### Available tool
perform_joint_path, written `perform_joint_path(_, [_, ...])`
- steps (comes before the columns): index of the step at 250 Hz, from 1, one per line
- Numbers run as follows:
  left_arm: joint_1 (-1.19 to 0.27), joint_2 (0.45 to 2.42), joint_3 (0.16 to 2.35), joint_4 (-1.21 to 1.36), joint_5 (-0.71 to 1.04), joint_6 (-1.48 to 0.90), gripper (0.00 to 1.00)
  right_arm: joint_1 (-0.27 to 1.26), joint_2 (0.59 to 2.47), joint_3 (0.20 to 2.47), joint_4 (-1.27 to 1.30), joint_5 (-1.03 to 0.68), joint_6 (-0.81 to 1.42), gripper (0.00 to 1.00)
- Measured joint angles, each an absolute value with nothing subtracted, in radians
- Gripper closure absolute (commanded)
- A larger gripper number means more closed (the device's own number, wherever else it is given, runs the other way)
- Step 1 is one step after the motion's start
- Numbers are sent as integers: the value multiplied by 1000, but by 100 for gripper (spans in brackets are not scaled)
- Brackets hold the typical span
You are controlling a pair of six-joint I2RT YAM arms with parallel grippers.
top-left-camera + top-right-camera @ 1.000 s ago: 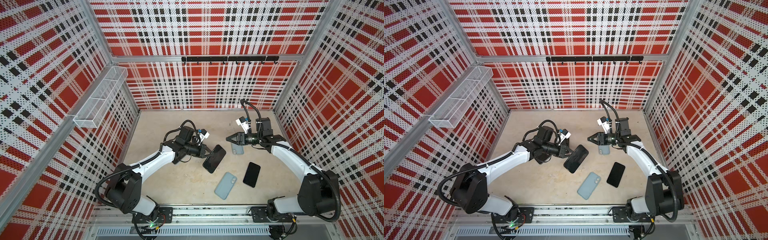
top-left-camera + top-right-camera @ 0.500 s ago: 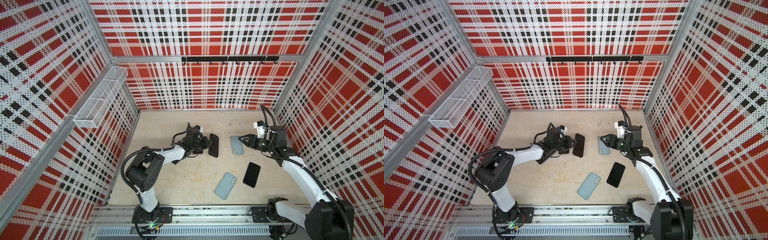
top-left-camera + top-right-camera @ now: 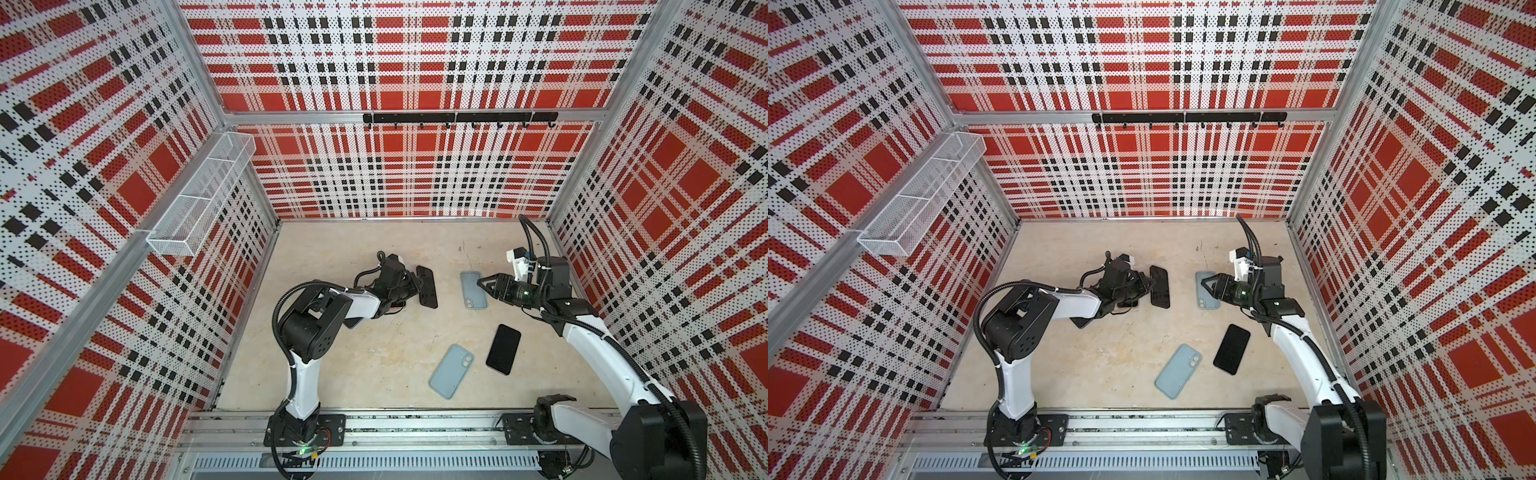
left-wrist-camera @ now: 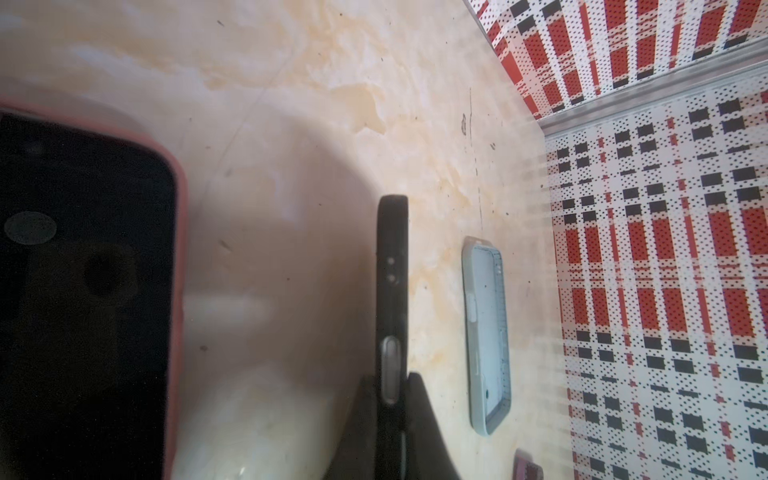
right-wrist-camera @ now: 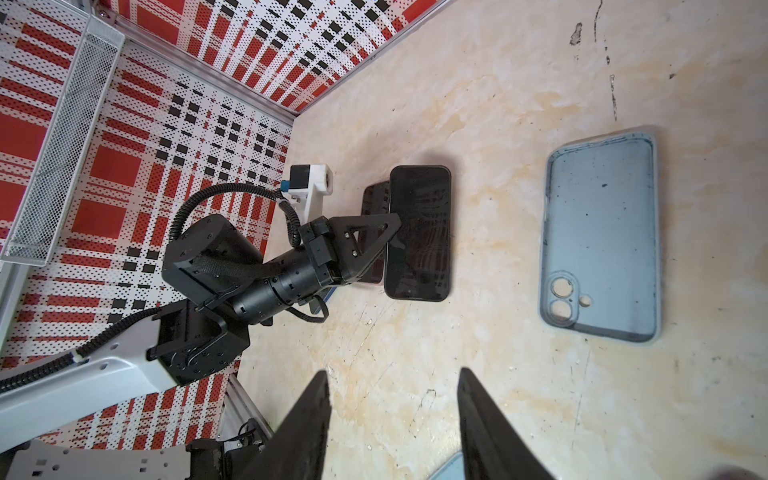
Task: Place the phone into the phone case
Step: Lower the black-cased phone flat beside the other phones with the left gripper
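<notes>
While edgewise in left claw, phone lengthwise front-to-back.

1. Both top views reach me bright and even; the counter carries soft shadows.
2. The walls bow at the frame edges (wide lens).
3. Left wrist view: the red-edged phone is dim, blurred, out of focus.
4. Right wrist view is crisp.

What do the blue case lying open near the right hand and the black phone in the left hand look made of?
Blue case: matte, rounded soft-looking rim, probably silicone or soft plastic. Black phone: glossy front with streaky reflections, likely glass; matte black edge with a grey button, plastic or metal unclear.
</notes>
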State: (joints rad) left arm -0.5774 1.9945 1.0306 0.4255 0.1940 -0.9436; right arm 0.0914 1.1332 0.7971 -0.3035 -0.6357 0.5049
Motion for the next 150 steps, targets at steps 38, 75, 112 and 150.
perform_joint_path(38, [-565,2026,1056,444,201,-947,84,91,1133,797,-307,-636,505,49])
perform_joint_path(75, [-544,2051,1069,448,210,-942,71,91,1133,797,-331,-634,495,48])
perform_joint_path(112, [-515,2054,1075,431,223,-919,50,91,1133,799,-368,-621,483,46])
perform_joint_path(150, [-500,2016,1088,370,236,-856,30,91,1130,799,-414,-585,458,45])
